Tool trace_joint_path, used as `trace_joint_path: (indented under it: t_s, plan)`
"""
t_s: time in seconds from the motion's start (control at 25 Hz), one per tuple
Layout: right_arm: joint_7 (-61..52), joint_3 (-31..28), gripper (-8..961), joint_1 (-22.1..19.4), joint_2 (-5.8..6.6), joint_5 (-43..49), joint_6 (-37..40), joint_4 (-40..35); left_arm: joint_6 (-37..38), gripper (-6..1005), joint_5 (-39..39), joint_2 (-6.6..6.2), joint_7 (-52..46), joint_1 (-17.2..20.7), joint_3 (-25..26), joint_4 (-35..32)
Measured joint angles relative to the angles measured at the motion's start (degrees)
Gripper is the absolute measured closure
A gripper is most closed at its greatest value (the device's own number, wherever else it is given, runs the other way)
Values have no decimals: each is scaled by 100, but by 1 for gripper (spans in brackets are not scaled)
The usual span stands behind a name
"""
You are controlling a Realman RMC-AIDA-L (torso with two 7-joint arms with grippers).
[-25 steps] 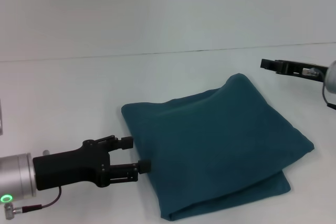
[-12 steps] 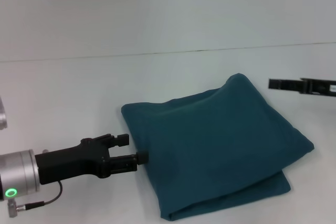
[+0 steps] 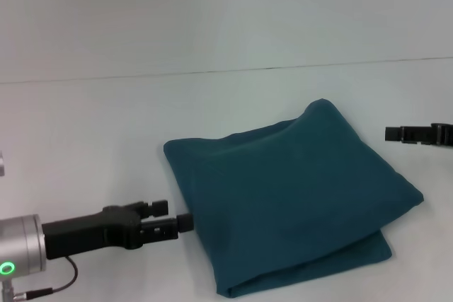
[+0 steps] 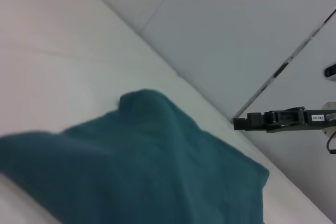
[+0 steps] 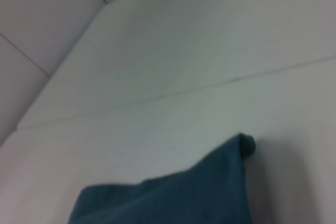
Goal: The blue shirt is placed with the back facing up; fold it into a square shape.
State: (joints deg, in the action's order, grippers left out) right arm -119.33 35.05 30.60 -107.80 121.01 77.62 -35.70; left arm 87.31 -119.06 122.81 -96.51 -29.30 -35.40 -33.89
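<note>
The blue shirt [image 3: 290,196] lies folded into a rough square on the white table, with layered edges along its near side. It also shows in the left wrist view [image 4: 142,171] and the right wrist view [image 5: 178,198]. My left gripper [image 3: 172,215] hovers just off the shirt's near left edge, open and holding nothing. Off to the right, clear of the shirt's right corner, is my right gripper [image 3: 398,134], seen edge-on. The left wrist view shows this right gripper [image 4: 268,120] beyond the shirt.
The white table [image 3: 85,125] stretches around the shirt on all sides. A thin dark seam [image 3: 233,71] runs across the table behind the shirt.
My left gripper has drawn back and lower, away from the shirt's left edge. The right gripper has moved down and toward the right edge of the head view. The shirt has not moved.
</note>
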Motion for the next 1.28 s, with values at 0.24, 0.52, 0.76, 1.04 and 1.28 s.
trace_joint_path:
  t_s: [0.24,0.52,0.76,1.04,1.28]
  plan:
    - [-163,-27,338,36,8,232,18,-71,-34,94,-386,-3,-654,-23,-1,-31]
    - [-164,-39,338,56,8,220,14,-136,185,94,-844,-32,-1388,-142,-185,-158]
    - [-213,-63,338,85,14,240,20,-163,244,94,-876,-29,-2060,-252,-778,-245]
    - [-221,-110,337,87,17,240,20,-225,118,94,-881,25,-2432,-421,-1041,-205]
    - [-236,-147,337,57,25,240,34,-287,-70,92,-882,33,-2617,-570,-1370,-34]
